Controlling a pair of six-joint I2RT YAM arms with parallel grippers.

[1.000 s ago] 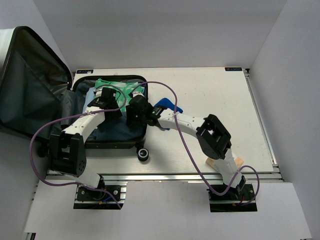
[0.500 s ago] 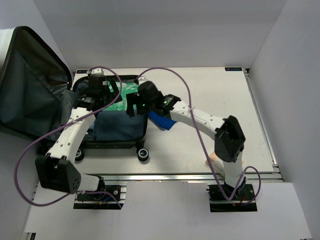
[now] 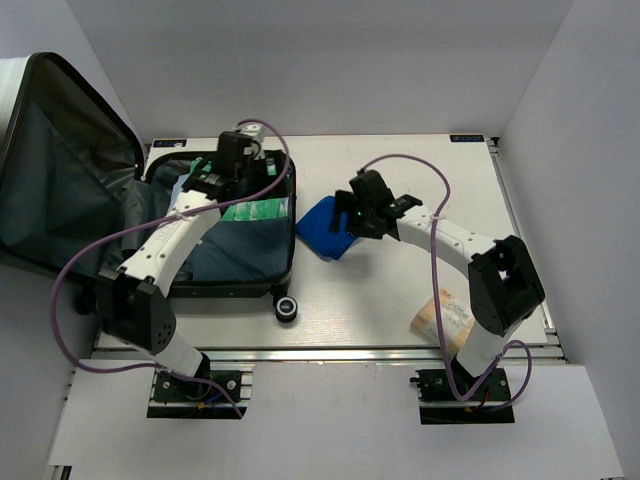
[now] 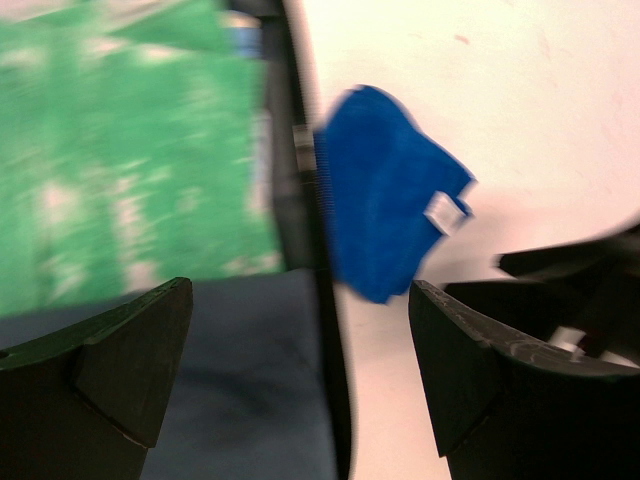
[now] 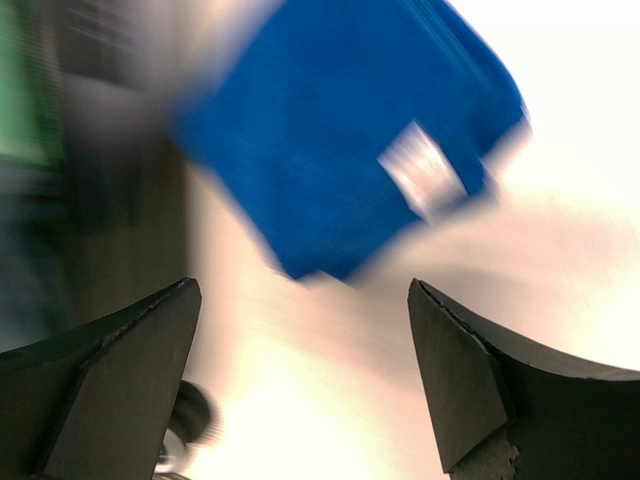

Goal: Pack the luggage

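Luggage (image 3: 232, 284) sits open on the left of the table (image 3: 420, 170), a green cloth (image 3: 250, 212) and dark garment (image 3: 225, 255) already inside, while a blue cloth (image 3: 322, 228) just beside it and a tan packet (image 3: 445, 312) are yet unpacked, with left gripper (image 3: 240, 178) and right gripper (image 3: 352, 214) both spread wide and empty.

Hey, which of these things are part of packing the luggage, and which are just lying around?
For the job:
luggage
green item inside it
navy cloth inside it
blue cloth beside it, likely next

Lying about, it seems:
tan packet near the right arm's base
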